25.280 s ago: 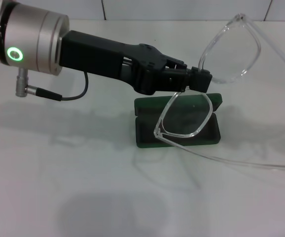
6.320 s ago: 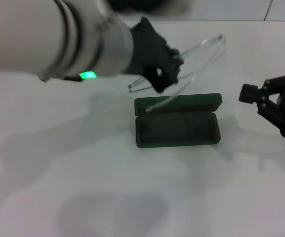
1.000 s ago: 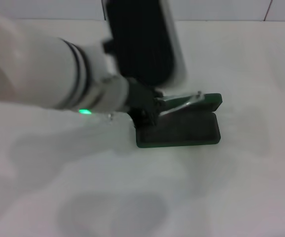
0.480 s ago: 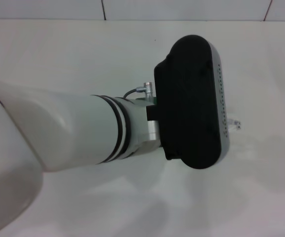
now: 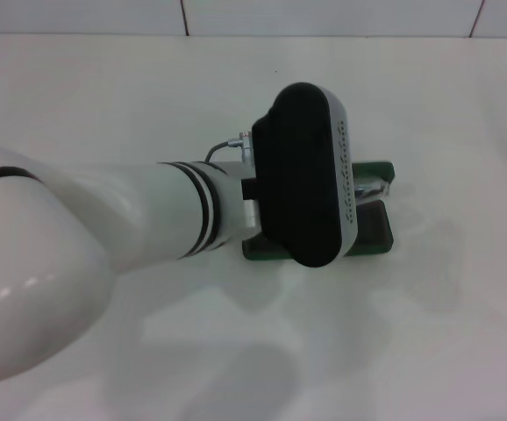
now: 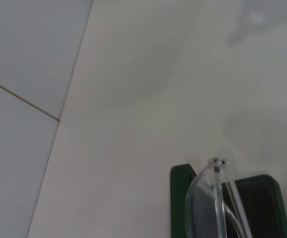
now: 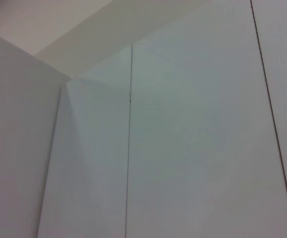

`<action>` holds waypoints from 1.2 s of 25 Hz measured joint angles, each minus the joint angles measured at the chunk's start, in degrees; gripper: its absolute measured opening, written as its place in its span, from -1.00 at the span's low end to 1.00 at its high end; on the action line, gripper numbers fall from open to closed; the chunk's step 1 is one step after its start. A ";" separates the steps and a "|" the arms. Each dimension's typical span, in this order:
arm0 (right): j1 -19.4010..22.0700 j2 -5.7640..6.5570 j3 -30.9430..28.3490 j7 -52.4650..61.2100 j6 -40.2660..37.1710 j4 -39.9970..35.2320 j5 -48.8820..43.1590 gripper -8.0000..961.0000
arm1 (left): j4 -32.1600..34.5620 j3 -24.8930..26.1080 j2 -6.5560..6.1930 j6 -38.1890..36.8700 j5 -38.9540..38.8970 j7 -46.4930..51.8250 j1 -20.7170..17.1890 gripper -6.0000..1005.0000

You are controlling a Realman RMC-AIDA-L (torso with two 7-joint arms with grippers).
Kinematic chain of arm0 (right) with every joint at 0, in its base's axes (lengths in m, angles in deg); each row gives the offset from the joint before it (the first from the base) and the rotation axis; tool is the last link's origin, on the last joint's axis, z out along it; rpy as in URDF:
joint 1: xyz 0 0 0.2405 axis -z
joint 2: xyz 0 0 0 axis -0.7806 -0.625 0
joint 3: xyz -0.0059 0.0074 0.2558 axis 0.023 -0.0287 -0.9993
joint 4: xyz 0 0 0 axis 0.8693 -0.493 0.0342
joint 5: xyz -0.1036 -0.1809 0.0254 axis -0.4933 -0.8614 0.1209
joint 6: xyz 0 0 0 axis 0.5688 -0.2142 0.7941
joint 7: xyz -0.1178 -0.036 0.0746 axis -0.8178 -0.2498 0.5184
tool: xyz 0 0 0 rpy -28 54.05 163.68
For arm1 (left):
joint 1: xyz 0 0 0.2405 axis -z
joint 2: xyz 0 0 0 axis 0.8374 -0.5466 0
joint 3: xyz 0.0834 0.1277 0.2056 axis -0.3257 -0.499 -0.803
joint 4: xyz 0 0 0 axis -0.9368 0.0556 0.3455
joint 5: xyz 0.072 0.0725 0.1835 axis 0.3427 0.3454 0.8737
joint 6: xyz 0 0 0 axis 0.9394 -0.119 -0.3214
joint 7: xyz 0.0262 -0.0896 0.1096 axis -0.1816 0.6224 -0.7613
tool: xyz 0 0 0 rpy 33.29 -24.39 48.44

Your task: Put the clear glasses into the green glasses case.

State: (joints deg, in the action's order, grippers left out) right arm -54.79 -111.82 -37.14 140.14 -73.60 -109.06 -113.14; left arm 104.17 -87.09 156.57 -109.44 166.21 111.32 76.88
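Note:
The green glasses case (image 5: 378, 233) lies open on the white table, mostly covered in the head view by my left arm's black wrist housing (image 5: 306, 197). Only the case's right end and lower left edge show there. A bit of the clear glasses (image 5: 372, 186) peeks out beside the housing, over the case. In the left wrist view the clear glasses (image 6: 206, 203) are folded and sit over the green glasses case (image 6: 176, 201), above its dark lining (image 6: 257, 203). My left gripper is hidden under the housing. The right gripper is out of view.
A white table top (image 5: 429, 333) surrounds the case, with a tiled wall (image 5: 324, 17) at the back. The right wrist view shows only white wall panels (image 7: 183, 148). My left arm (image 5: 104, 237) spans the left half of the head view.
My left arm has swung over the case from the left, and just now its wrist housing shifted left and down, uncovering the case's right end.

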 joint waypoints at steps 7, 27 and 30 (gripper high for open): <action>-0.01 -0.14 0.00 0.31 0.99 0.01 0.01 -0.97 | -2.54 -2.30 -0.02 2.04 -0.01 -1.25 0.83 -0.81; -1.26 -0.17 0.30 0.48 3.16 0.04 0.03 -0.97 | -11.30 -3.75 0.08 11.29 0.03 -5.28 1.33 -0.80; -1.65 -0.22 0.60 0.50 3.60 0.07 -0.16 -0.97 | -11.79 -3.84 0.21 12.19 0.03 -5.21 1.04 -0.80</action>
State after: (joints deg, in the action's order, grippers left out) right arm -56.43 -112.04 -36.55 140.64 -70.00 -108.99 -113.30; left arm 92.37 -90.93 156.78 -97.25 166.23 106.10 77.92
